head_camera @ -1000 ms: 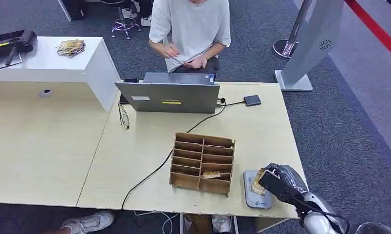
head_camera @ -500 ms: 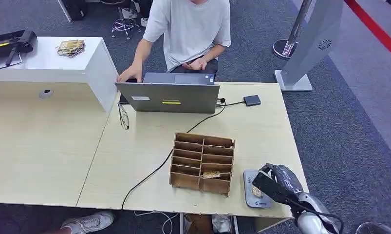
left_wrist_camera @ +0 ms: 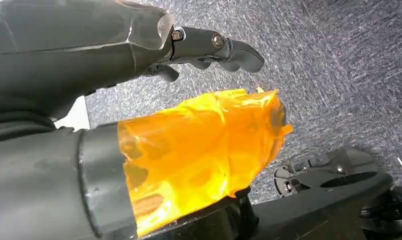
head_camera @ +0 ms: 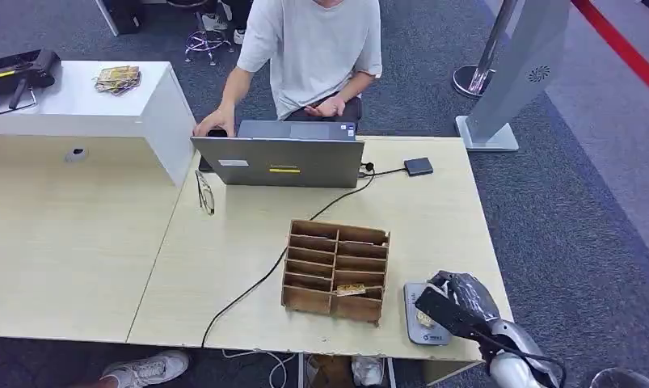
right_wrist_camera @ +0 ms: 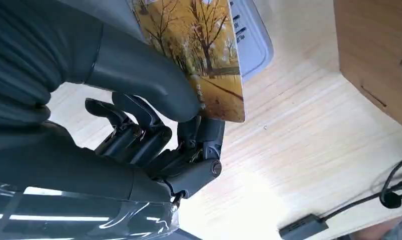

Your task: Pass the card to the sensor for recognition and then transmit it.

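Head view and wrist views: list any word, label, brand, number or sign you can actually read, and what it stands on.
None can be read.
Laptop: white sticker and yellow strip on the lid, too small.
Grey sensor pad: blue mark near its front edge, blurred; dark print in the right wrist view, too small.
Card held by the right hand: autumn tree picture, tiny edge print, unreadable.

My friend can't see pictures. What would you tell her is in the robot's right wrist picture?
The robot's right hand pinches a card printed with golden autumn trees, holding it over a grey card sensor that lies on a light wooden table. The corner of a brown wooden box and a black cable sit on the table nearby.
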